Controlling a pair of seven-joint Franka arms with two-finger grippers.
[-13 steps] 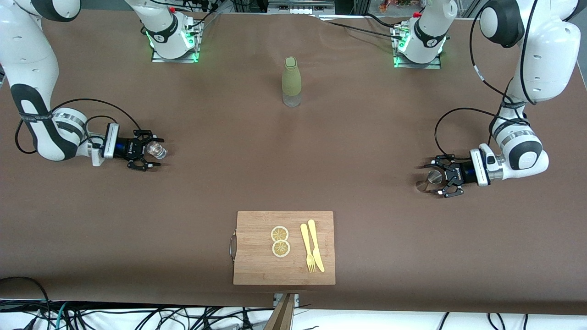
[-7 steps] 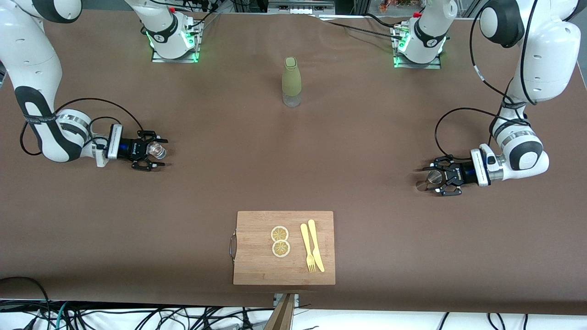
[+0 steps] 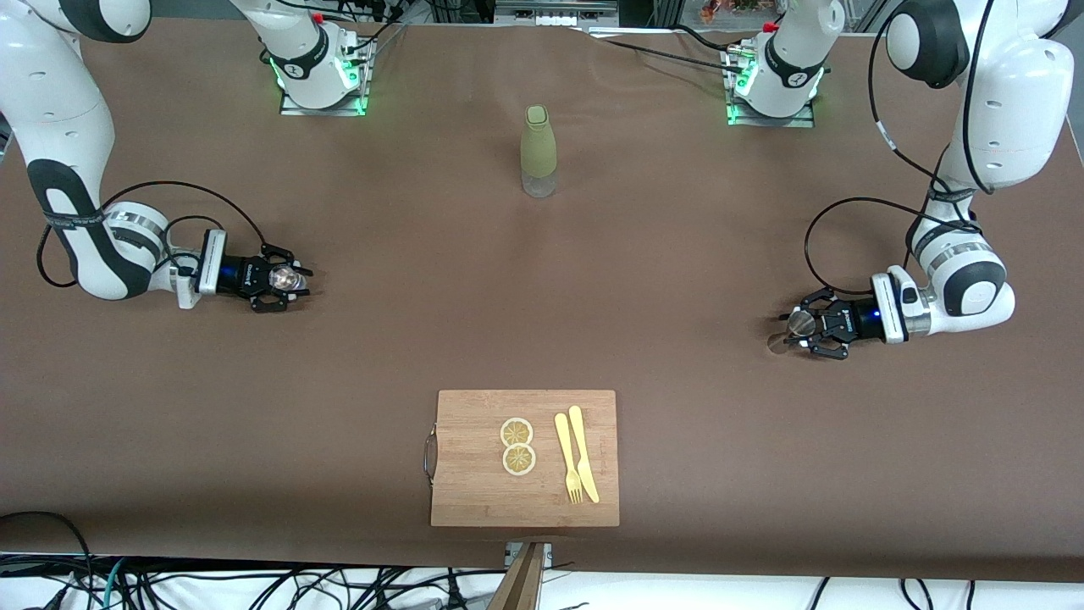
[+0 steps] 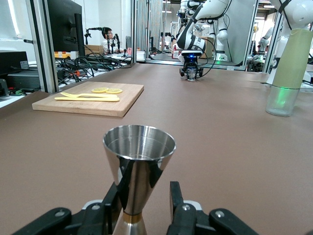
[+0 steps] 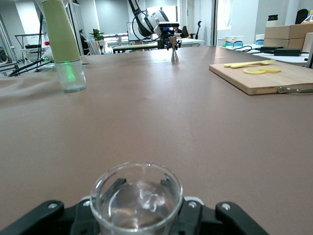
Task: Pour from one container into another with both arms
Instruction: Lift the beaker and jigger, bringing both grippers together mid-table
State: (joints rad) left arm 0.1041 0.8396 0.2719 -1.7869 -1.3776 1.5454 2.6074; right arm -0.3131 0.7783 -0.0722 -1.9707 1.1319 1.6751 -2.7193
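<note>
Both grippers closed in, right gripper point(image 3: 284, 279) hiding glass point(image 5: 136, 201) base

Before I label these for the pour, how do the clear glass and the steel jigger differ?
The clear glass is transparent and straight-sided; the steel jigger is shiny metal, pinched to a narrow waist. The glass stands at the right arm's end of the table, between the right gripper fingers; the jigger stands at the left arm's end, between the left gripper fingers. Both are small and upright.

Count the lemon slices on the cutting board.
2. Both lemon slices lie touching on the wooden cutting board, beside the yellow fork and knife: one farther from the front camera, one nearer. None looks hidden.
</note>
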